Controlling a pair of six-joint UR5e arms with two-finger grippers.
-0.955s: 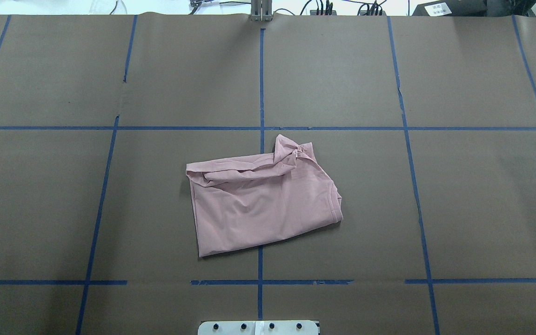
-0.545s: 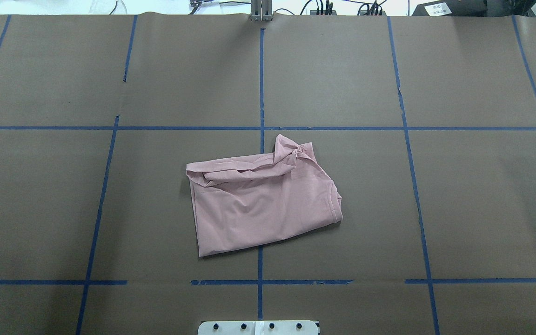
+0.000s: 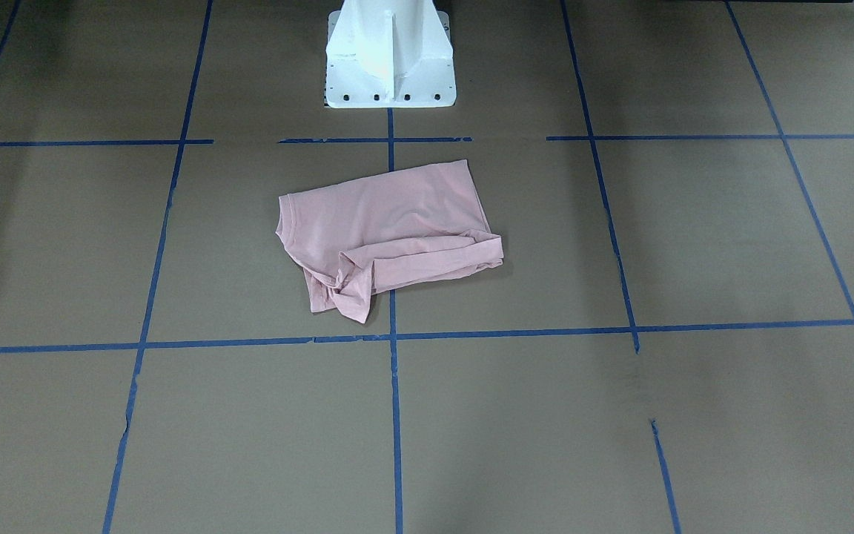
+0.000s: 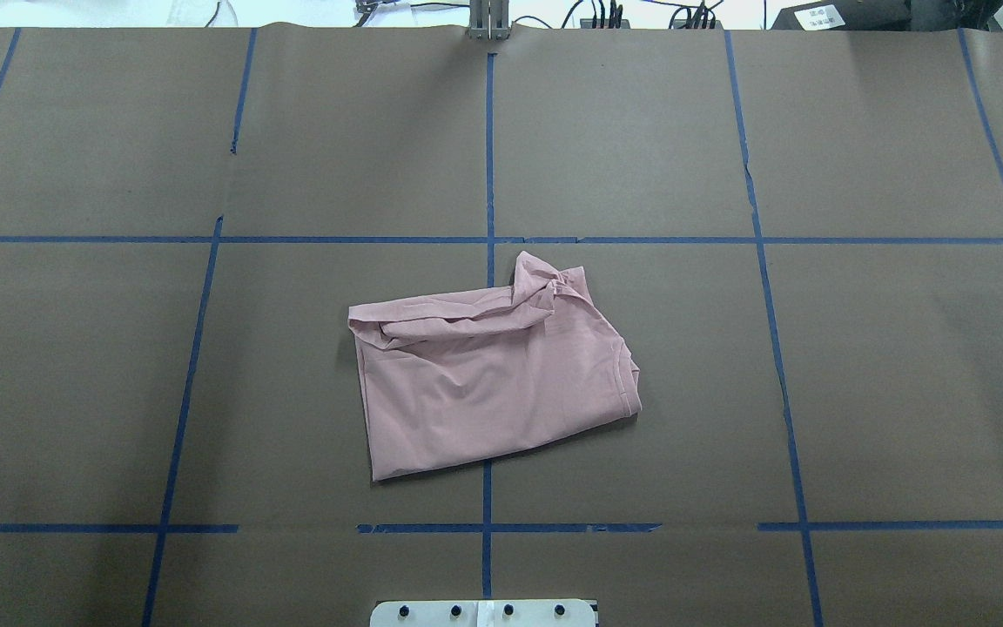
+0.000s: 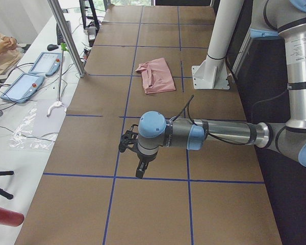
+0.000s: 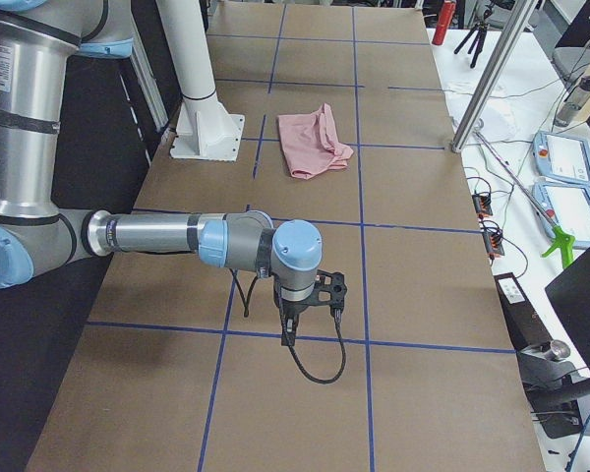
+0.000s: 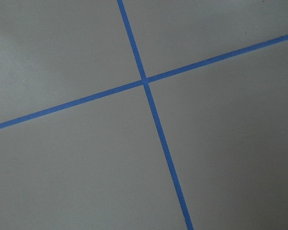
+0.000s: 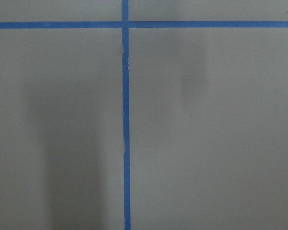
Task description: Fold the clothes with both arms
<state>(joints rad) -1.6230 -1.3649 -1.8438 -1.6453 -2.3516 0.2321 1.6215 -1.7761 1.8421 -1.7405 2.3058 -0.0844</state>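
The pale pink T-shirt (image 4: 493, 383) lies folded in a rough rectangle at the middle of the brown table, with a bunched sleeve at its far edge. Its print is hidden. It also shows in the front view (image 3: 390, 222), the left side view (image 5: 155, 76) and the right side view (image 6: 313, 141). Neither arm touches it. My left gripper (image 5: 139, 172) hangs over the table's left end, far from the shirt. My right gripper (image 6: 289, 336) hangs over the right end. I cannot tell whether either is open or shut. Both wrist views show only bare paper and blue tape.
The white pedestal base (image 3: 390, 59) stands at the robot's side of the table, close to the shirt. Blue tape lines (image 4: 488, 148) grid the brown paper. A metal post (image 5: 66, 35) and tablets (image 5: 20, 87) stand along the operators' side.
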